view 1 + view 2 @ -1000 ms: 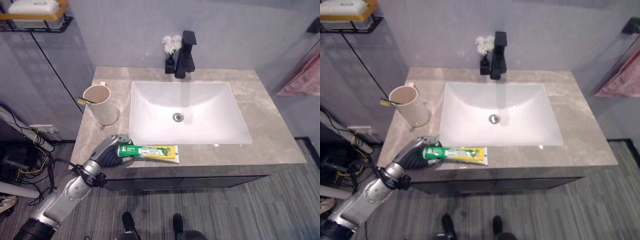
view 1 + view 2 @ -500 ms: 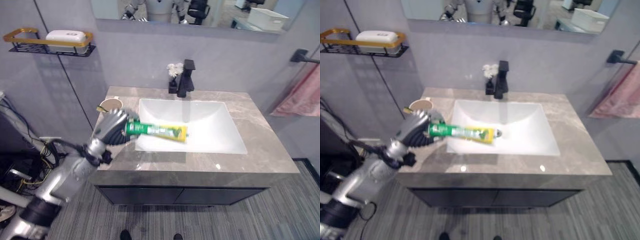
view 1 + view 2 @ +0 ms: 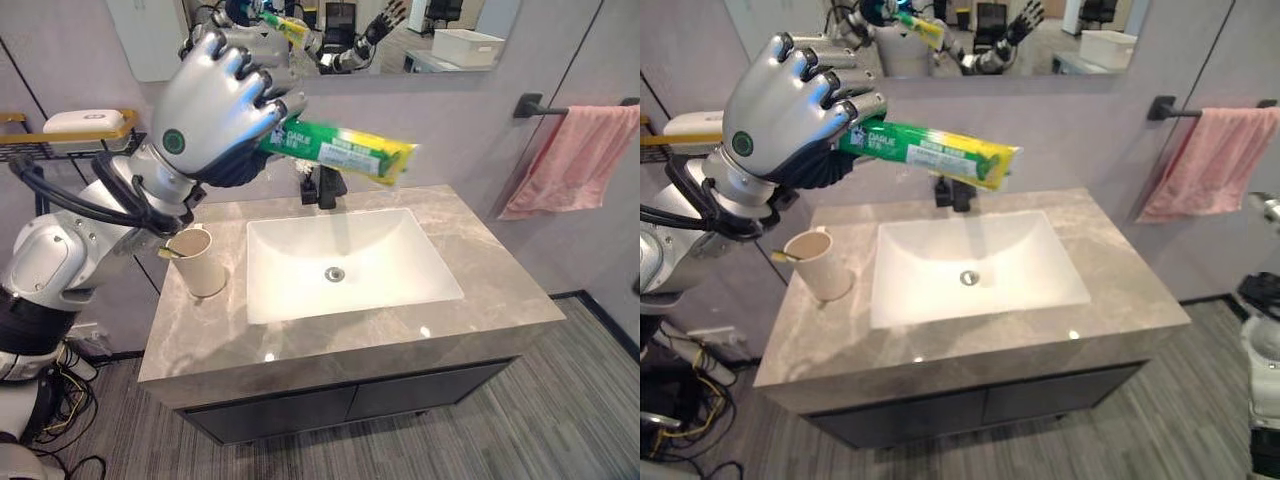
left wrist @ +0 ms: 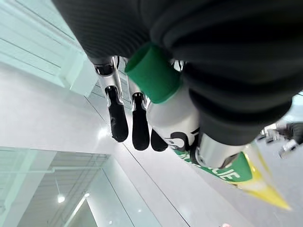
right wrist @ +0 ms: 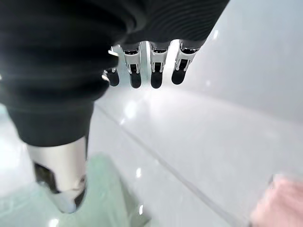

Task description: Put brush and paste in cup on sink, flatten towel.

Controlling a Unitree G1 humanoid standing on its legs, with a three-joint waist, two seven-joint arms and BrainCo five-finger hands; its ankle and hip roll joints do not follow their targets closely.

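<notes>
We see the left robot hand point(image 3: 215, 105) raised high above the surface point(image 3: 480, 290), close to the head camera, with its fingers and thumb curled round the cap end of the toothpaste tube point(image 3: 345, 150). The green and yellow tube sticks out sideways from the fist, roughly level, its flat crimped end hanging in the air above the white sink basin point(image 3: 345, 265) and in front of the black faucet point(image 3: 322, 185). In the left wrist view the green cap point(image 4: 152, 73) pokes out past the dark cover, and the dark fingertips point(image 4: 117, 120) stick out beside the tube's body. The beige cup point(image 3: 195, 260) stands upright on the surface just left of the basin, with a toothbrush point(image 3: 166, 254) in it whose yellowish end pokes out over the rim. The pink towel point(image 3: 565, 160) hangs from a black bar point(image 3: 535, 104) on the wall at the right, well apart from the sink. The right robot hand point(image 5: 147, 71) shows in its own wrist view with fingers straight and loosely spread, holding nothing, a pale wall beyond it. A wire shelf point(image 3: 70, 140) carrying a white soap point(image 3: 75, 122) is fixed to the wall at the left.
</notes>
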